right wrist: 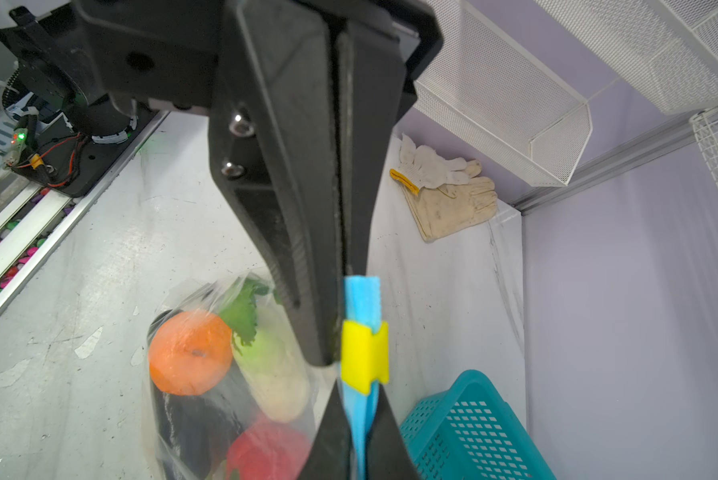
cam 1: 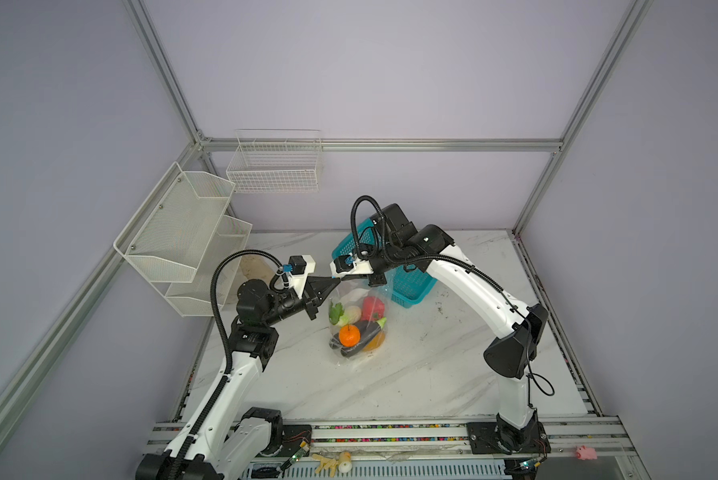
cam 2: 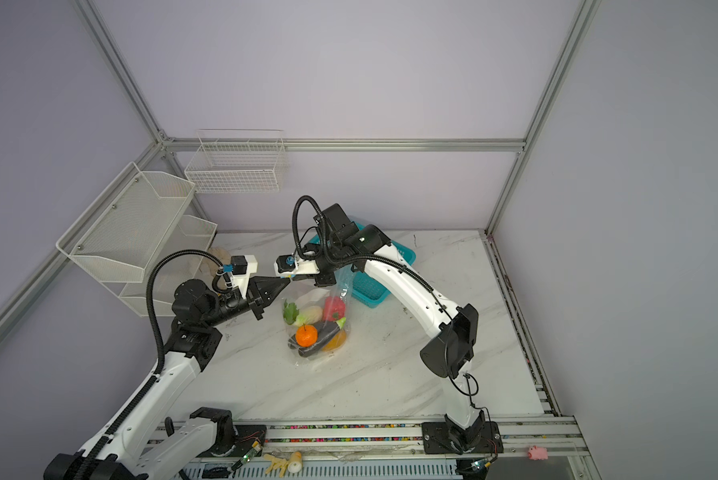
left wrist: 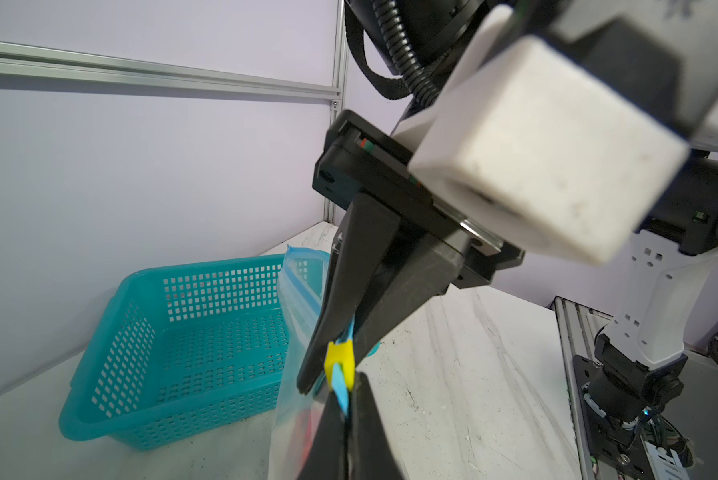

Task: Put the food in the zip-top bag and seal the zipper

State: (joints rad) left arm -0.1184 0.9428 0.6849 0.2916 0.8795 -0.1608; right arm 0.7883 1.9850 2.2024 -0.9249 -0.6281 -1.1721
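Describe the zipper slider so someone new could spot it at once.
On the table, beside the teal basket, is a clear bag of toy food. A light-blue zipper runs along its mouth. The slider is the small clip straddling that strip, the only yellow piece on it.

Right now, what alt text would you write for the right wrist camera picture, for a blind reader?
The left gripper and right gripper, both black, pinch the light-blue zipper on either side of its yellow slider. The clear zip-top bag holds toy food; a teal basket stands nearby.
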